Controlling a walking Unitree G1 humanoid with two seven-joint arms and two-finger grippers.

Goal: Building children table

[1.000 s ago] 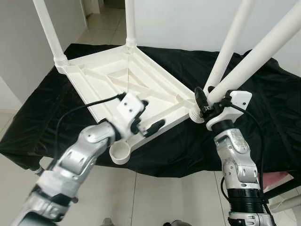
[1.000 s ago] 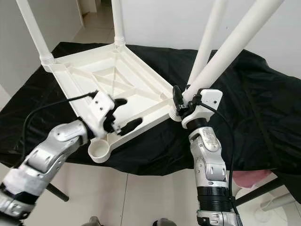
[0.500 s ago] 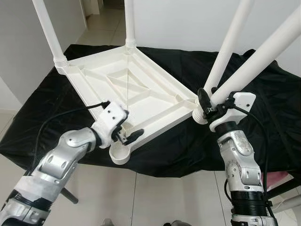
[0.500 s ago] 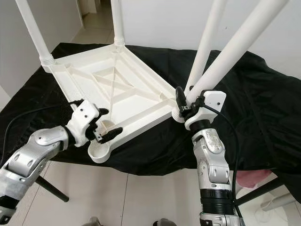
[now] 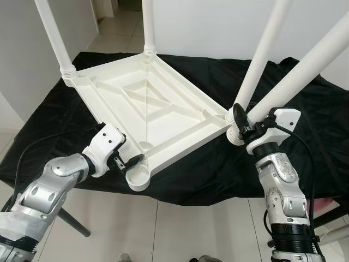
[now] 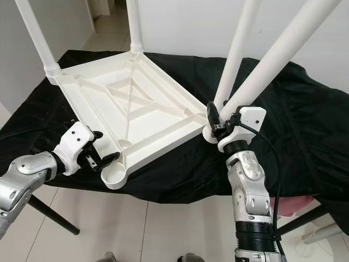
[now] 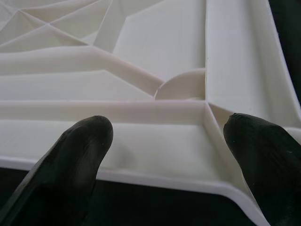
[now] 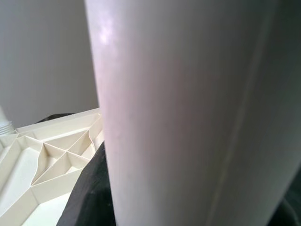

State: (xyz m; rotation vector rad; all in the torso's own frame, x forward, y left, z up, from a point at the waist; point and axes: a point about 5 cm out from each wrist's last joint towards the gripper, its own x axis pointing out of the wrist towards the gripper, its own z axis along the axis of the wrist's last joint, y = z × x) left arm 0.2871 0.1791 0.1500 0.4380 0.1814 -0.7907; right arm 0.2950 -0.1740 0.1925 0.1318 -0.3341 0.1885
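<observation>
— Since the tabletop [image 5: 147, 106] lies upside down on the black cloth [image 5: 229, 169], where does the job stand?

— Three legs look seated: two at the far corners, around eleven and twelve o'clock, and one at the right corner, near three o'clock. The empty socket [image 5: 138, 178] at the near corner, about seven o'clock, still wants its leg, I'd judge.

— And the loose leg [image 5: 297, 71]?

— The right gripper [image 5: 246, 121] is clamped on its lower end, just beside the seated right leg [image 5: 262, 54]. It's held steeply tilted, probably to keep it off the others while it's kept still.

— What's the left gripper [image 5: 126, 161] for?

— Its fingers [image 7: 80, 141] stand apart, just off the tabletop's near edge beside the socket. Likely it's placed there to steady the tabletop against the push.
</observation>
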